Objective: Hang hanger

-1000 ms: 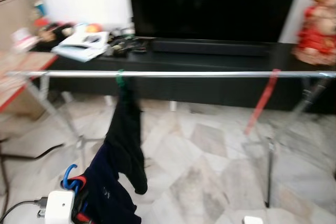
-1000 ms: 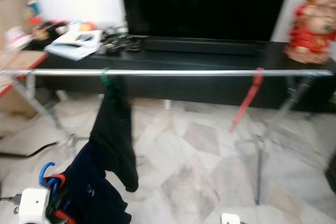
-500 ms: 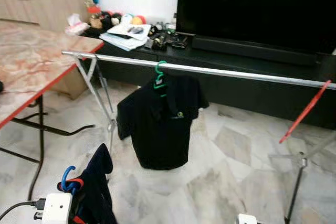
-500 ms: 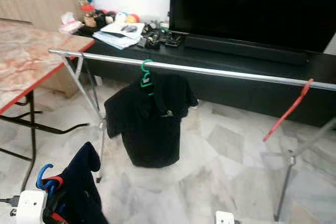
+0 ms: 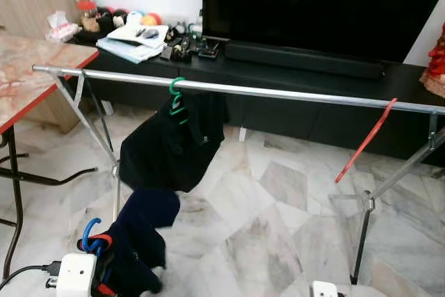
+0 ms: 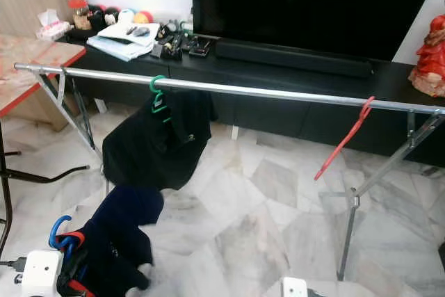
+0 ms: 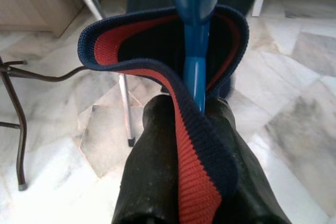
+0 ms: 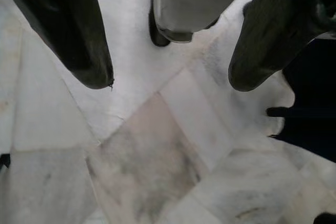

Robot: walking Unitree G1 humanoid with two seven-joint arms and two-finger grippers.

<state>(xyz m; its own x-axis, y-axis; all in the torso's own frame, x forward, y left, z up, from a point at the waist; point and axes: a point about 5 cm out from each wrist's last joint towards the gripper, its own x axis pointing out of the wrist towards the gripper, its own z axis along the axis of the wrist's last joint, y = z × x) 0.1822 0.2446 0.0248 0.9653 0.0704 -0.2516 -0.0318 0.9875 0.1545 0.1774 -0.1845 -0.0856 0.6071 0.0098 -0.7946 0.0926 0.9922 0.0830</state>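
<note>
While the blue hanger (image 7: 195, 51) sits low at the robot's left side, the left gripper (image 7: 191, 124) has its black fingers clamped together on its stem, through the navy shirt (image 5: 139, 241) with the red-lined collar. Beyond stands the silver rail (image 5: 278, 92), well above the hanger (a black shirt (image 5: 170, 151) on a green hanger (image 5: 176, 95) and a red hanger (image 5: 366, 140) hang there). Over the marble floor (image 8: 147, 166), the right gripper (image 8: 168, 82) has its fingers spread apart, holding nothing.
</note>
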